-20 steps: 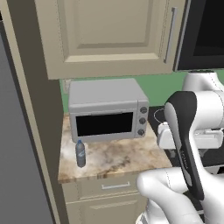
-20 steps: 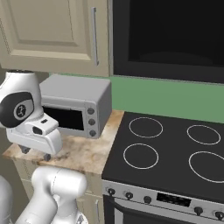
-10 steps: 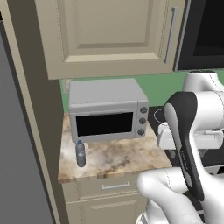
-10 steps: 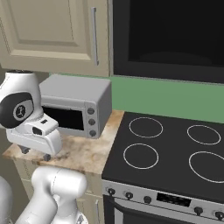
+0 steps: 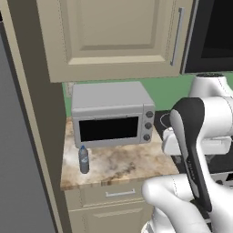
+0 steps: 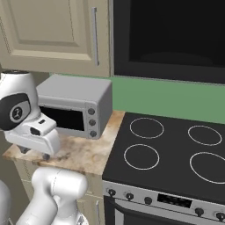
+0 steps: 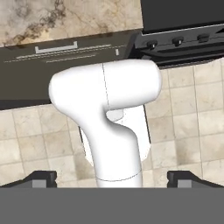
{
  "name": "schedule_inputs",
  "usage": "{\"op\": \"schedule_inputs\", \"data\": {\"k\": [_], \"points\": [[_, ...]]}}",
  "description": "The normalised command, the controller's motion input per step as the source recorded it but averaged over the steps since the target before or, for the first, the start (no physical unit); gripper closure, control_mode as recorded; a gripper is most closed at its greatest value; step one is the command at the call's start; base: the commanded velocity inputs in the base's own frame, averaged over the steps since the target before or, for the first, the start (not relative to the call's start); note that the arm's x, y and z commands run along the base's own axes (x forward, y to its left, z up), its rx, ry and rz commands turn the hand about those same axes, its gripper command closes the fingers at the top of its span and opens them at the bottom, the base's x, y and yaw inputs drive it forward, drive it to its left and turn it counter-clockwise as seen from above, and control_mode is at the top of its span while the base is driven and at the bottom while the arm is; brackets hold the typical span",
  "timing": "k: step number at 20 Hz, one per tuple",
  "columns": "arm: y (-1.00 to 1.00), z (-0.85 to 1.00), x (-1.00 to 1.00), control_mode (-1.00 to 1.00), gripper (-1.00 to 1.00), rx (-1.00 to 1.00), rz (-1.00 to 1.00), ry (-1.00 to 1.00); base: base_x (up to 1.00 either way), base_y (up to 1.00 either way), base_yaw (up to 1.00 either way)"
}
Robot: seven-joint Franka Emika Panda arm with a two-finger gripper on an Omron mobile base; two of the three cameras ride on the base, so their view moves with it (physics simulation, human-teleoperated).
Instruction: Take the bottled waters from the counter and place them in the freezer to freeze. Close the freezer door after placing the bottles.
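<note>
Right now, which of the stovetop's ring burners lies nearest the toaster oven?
The rear-left ring on the black stovetop looks closest to the grey toaster oven; the front-left ring comes close, and both right rings lie farther off.

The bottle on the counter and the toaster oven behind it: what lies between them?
Nothing: in the left base view, only bare marbled counter separates the bottle from the toaster oven.

Both base views look down from behind the arm at the toaster oven [image 5: 112, 113] [image 6: 74, 105]; the hand view faces the floor [image 7: 183, 113].

Glossy white arm [image 5: 200, 136], dark joints
</note>
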Motion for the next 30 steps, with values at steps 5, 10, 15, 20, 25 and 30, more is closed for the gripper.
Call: {"op": "schedule_inputs", "data": {"k": [5, 10, 15, 20, 25, 30], "points": [[0.46, -0.04, 0.15, -1.0, -1.0, -0.08, 0.0, -0.52, 0.0, 0.0, 0.0], [0.52, -0.09, 0.17, -1.0, -1.0, -0.1, 0.0, -0.57, 0.0, 0.0, 0.0], [0.57, -0.27, 0.25, -1.0, -1.0, -0.08, 0.0, -0.5, 0.0, 0.0, 0.0], [0.52, -0.41, 0.38, -1.0, -1.0, -0.04, 0.0, -0.37, 0.0, 0.0, 0.0], [0.54, -0.43, 0.38, -1.0, -1.0, -0.03, 0.0, -0.38, 0.0, 0.0, 0.0], [0.39, -0.5, 0.29, -1.0, -1.0, -0.01, 0.03, -0.33, 0.0, 0.0, 0.0]]}}
